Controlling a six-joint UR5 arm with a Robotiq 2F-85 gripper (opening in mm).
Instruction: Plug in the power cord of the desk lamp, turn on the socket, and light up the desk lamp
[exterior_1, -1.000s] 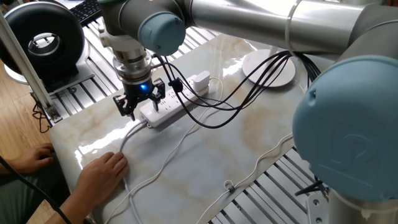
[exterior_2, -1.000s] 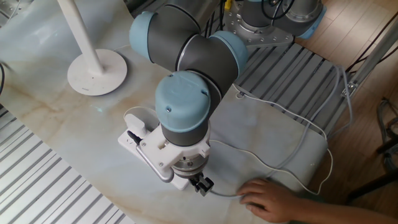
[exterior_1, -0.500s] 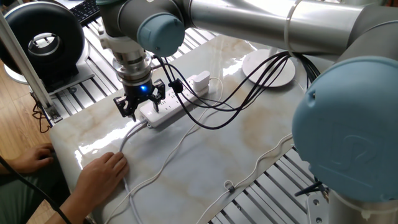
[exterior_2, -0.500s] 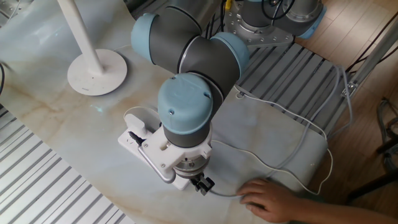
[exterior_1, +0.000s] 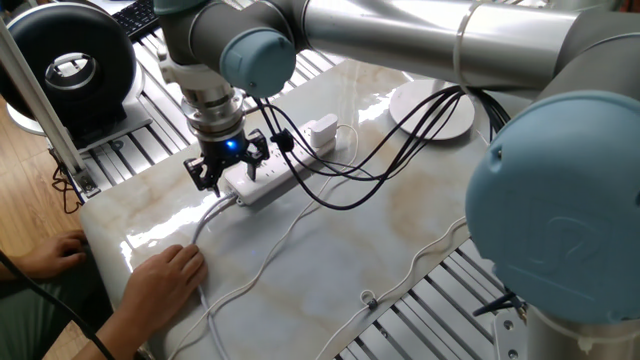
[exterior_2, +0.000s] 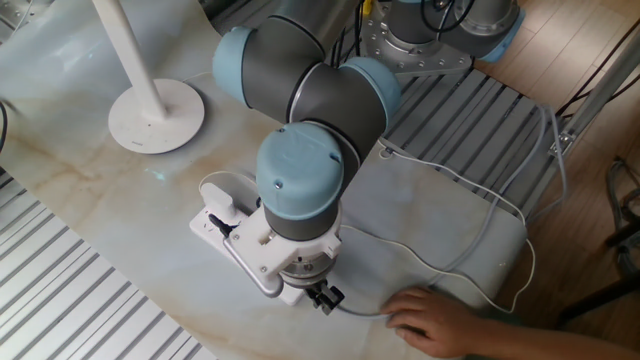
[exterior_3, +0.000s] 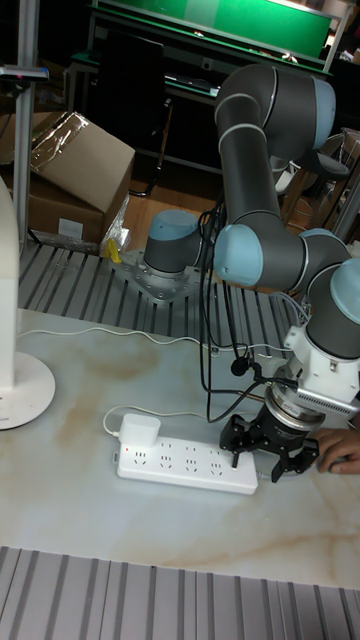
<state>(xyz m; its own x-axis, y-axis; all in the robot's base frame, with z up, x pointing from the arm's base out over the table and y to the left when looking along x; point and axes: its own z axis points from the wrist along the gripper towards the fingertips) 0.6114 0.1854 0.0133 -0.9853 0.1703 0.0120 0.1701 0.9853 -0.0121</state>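
The socket (exterior_1: 262, 181) lies on the marble table, a long white strip with rows of outlets, also seen as socket (exterior_3: 186, 463). The power cord's boxy white plug (exterior_1: 322, 127) sits in the strip's far end, plug (exterior_3: 140, 432). The desk lamp stands beyond on its round base (exterior_1: 432, 109), base (exterior_2: 155, 116). My gripper (exterior_1: 224, 178) hangs over the strip's near end, pointing straight down with fingertips wide apart and nothing held, gripper (exterior_3: 271, 466), gripper (exterior_2: 322, 297). Its tips are at the strip's surface; the arm hides whether they touch.
A person's hand (exterior_1: 166, 274) rests on the table by the strip's thick cable (exterior_1: 205, 226), close to my gripper. A black round fan (exterior_1: 70, 62) stands off the table's far left corner. Black robot cables (exterior_1: 350, 150) loop over the strip. Slatted rails border the tabletop.
The wrist has stayed over the strip's end. The gripper stays low over the same end, and the hand, plug and lamp have not moved.
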